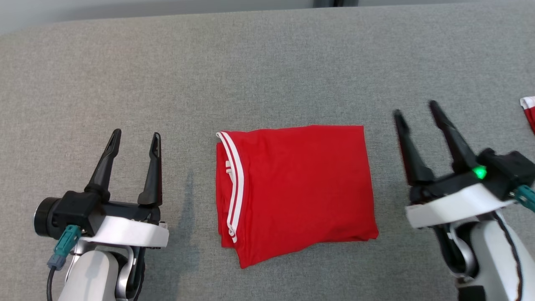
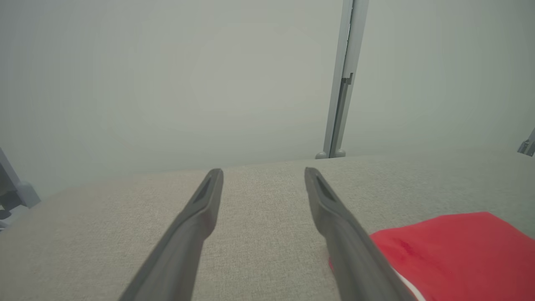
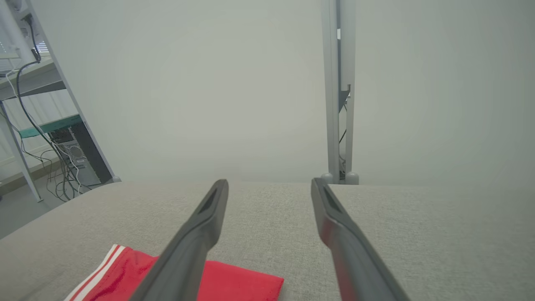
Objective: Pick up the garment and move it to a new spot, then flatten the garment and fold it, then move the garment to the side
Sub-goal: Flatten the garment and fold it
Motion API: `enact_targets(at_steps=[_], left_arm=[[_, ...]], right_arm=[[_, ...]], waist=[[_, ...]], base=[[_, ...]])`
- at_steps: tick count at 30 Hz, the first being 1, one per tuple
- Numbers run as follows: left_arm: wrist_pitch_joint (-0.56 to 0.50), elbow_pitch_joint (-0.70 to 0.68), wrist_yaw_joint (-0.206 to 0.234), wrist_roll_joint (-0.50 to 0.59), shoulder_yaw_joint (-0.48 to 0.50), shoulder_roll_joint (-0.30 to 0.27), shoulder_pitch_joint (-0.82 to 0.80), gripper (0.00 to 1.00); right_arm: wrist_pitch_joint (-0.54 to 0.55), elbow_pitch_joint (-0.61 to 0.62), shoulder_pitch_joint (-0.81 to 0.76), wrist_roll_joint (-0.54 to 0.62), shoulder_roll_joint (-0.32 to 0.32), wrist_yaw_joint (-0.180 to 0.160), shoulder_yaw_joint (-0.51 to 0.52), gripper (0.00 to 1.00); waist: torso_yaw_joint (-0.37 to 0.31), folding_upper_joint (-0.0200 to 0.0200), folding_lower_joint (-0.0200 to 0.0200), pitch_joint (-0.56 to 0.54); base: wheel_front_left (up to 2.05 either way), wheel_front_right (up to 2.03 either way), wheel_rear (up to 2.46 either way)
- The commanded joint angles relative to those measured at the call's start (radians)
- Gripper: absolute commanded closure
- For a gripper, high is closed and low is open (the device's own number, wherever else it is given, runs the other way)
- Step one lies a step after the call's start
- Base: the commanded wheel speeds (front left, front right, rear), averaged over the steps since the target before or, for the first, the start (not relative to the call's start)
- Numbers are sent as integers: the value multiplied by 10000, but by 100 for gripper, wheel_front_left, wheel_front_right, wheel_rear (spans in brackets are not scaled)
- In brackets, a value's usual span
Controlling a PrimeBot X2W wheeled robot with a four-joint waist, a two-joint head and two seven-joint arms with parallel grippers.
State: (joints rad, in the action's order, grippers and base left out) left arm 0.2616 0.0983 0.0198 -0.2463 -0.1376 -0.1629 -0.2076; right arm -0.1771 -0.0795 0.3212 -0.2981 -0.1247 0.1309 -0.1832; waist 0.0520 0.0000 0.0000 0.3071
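The right gripper (image 1: 414, 107) has its two dark fingers spread wide with nothing between them. It sits just off the garment's right edge, tips pointing toward the far edge of the surface. The left gripper (image 1: 136, 133) is equally spread and empty, a little apart from the garment's striped left edge. Neither one touches the cloth covering below. Between them the red garment (image 1: 296, 188) lies folded into a compact rectangle on the grey fabric-covered surface (image 1: 267, 62), about midway between its left and right edges and closer to the near edge than the far one. A white-striped band runs down the garment's left side, and a lower layer pokes out at its near left corner. From this the folding looks finished, so the step in hand is probably the move to the side. To do that well, the grip should take the whole stack, not just the top layer. One finger should go in low under an edge, or each gripper should pinch one side, so the fold does not fall open when lifted. The protruding near left corner is the likeliest place for layers to separate. A low lift and level carry should keep the rectangle intact. Another piece of red and white cloth (image 1: 528, 110) lies toward the surface's right edge, so the set-down should stop short of it or go left.
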Motion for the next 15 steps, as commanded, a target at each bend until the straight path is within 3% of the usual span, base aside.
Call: enact_targets(at_steps=[1,5,15], left_arm=[[46,3,73,38,81,-68,106,0],[46,43,163,-36,166,-103,310,0],[-138,19,380,-184,248,-218,1030,0]], right_arm=[[39,56,-222,86,-97,-4,210,0],[213,125,-909,310,-258,-4,970,0],[458,53,-1791,321,-235,-4,1146,0]], waist=[[-38,0,0,-105],[-136,0,0,-389],[-230,0,0,-1294]], base=[[0,0,0],[0,0,0],[0,0,0]])
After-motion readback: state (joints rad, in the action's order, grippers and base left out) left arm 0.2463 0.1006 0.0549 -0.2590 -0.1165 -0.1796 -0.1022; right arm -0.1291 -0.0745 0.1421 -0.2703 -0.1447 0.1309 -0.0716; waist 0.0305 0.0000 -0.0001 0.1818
